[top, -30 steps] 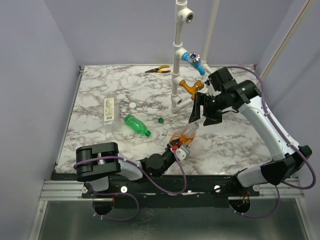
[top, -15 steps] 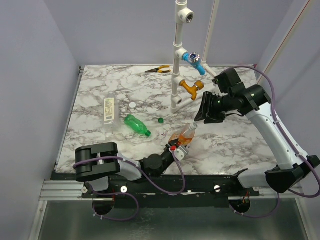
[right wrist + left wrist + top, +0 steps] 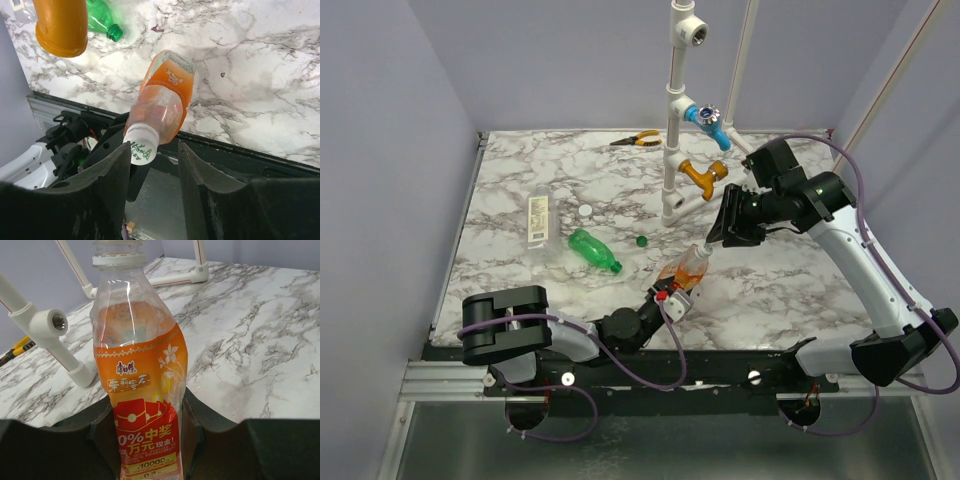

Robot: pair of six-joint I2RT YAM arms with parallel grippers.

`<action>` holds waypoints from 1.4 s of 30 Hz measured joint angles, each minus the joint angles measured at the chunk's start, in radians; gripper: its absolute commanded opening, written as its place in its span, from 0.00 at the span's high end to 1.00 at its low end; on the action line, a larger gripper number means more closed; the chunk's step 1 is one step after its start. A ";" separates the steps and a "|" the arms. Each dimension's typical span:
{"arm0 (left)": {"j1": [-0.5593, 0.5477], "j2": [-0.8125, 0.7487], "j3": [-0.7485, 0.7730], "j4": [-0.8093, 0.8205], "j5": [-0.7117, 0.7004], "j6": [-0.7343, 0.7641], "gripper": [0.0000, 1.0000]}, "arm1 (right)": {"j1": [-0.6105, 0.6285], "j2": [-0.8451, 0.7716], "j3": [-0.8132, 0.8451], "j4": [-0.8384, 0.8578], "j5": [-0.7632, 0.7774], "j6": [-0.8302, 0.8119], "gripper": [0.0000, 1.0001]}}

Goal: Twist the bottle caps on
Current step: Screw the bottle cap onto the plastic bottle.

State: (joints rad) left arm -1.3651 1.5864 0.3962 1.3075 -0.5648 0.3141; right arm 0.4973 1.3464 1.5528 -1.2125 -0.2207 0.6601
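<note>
My left gripper is shut on the lower body of the orange bottle, holding it tilted up off the table; its label fills the left wrist view. A white cap with green print sits on the bottle's neck. My right gripper is at that cap, open: the left finger touches it and the right finger stands apart. Lying on the table are the green bottle, a dark green cap, a clear bottle and a white cap.
The white pipe frame rises at the back centre with a blue tap handle and an orange one close to my right arm. Yellow-handled pliers lie at the far edge.
My right gripper stayed at the bottle's top, and its jaws narrowed. The left gripper and the bottle stayed put.
</note>
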 measured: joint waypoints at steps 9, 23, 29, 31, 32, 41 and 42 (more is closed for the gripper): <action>0.000 0.000 0.000 0.000 0.000 0.000 1.00 | 0.000 0.000 -0.002 0.007 -0.014 0.002 0.60; 0.002 0.005 0.000 0.000 0.000 -0.001 1.00 | 0.000 0.000 -0.024 0.006 -0.035 0.001 0.61; 0.004 0.005 0.000 0.000 0.000 -0.001 1.00 | 0.000 0.000 -0.025 0.006 -0.039 0.001 0.61; 0.005 0.006 0.001 0.000 0.000 -0.001 1.00 | 0.000 0.000 -0.028 0.007 -0.043 0.001 0.61; 0.005 0.007 0.002 0.000 0.000 -0.001 1.00 | 0.000 0.000 -0.032 0.006 -0.045 0.001 0.61; 0.005 0.023 0.005 -0.009 0.000 -0.004 1.00 | 0.012 0.000 -0.053 0.007 -0.051 0.001 0.61; 0.005 0.025 0.005 -0.008 0.000 -0.005 1.00 | 0.013 0.000 -0.054 0.008 -0.051 0.001 0.61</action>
State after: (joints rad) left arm -1.3605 1.6115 0.4015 1.2991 -0.5644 0.3096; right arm 0.5106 1.3464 1.4986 -1.2049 -0.2722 0.6613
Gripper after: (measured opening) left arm 0.420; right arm 0.387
